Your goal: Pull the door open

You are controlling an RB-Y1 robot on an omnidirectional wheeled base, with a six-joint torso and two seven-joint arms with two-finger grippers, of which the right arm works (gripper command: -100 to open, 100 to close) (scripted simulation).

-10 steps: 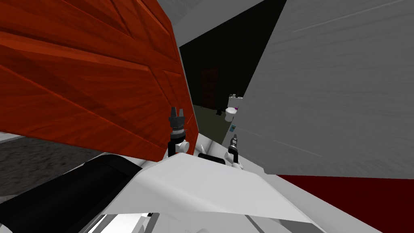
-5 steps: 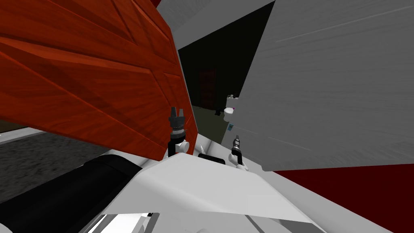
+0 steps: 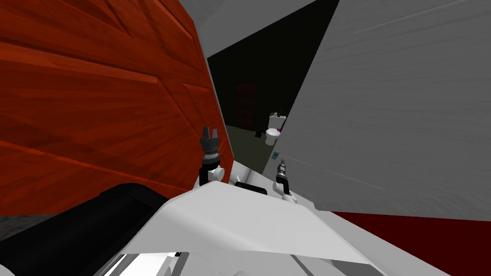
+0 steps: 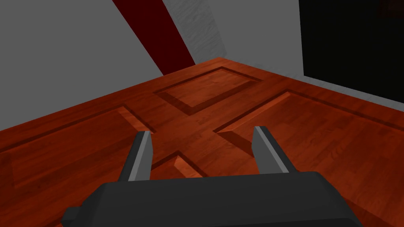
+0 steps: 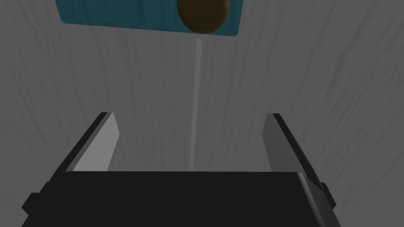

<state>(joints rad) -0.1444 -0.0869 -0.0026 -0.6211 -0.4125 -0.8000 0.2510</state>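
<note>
Our left hand (image 3: pixel 209 130) is right up by the face of the door (image 3: pixel 96 120), a red-brown panelled one swung out on our left. From the wrist, it's spread wide with nothing in it, fingers (image 4: pixel 143 151) pointing along the door's panelled face, close over it. We can't tell if they touch. Our right hand (image 3: pixel 282 163) is wide and empty too, facing a grey wall (image 5: pixel 315 79). A teal plate (image 5: pixel 118 15) with a brown knob (image 5: pixel 203 13) sits on that wall just past its fingertips. Between door and wall there's a dim opening with a toilet (image 3: pixel 272 135) in it.
</note>
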